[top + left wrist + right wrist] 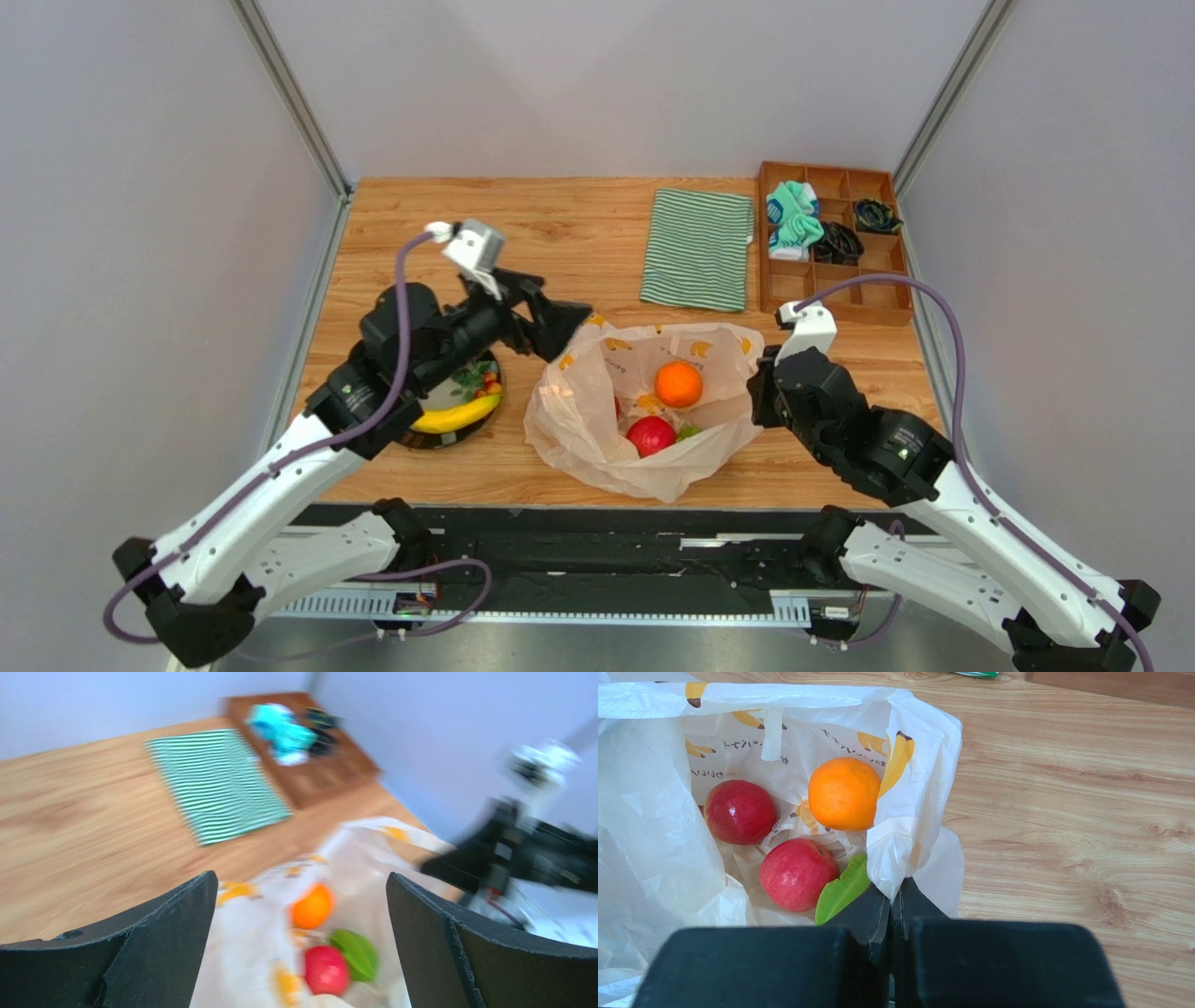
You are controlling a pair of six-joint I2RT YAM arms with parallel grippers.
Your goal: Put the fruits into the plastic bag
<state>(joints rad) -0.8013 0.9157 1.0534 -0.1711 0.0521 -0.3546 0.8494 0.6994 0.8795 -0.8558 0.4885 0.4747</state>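
The bag [638,413] sits near the front edge of the table [561,238]. It is whitish, crinkly and translucent, printed with small yellow bananas, and its mouth gapes upward. My right claw [891,903] is closed on a fold of its right rim, holding that side up. Inside lie the orange [844,794], close behind the rim I hold, a red apple [740,811] farther in, a second apple [798,873] nearer me, and a green piece [840,890] just beside that one, partly hidden by my fingers. The banana [456,415] is outside the bag to its left, lying curved in a dark dish [432,443].
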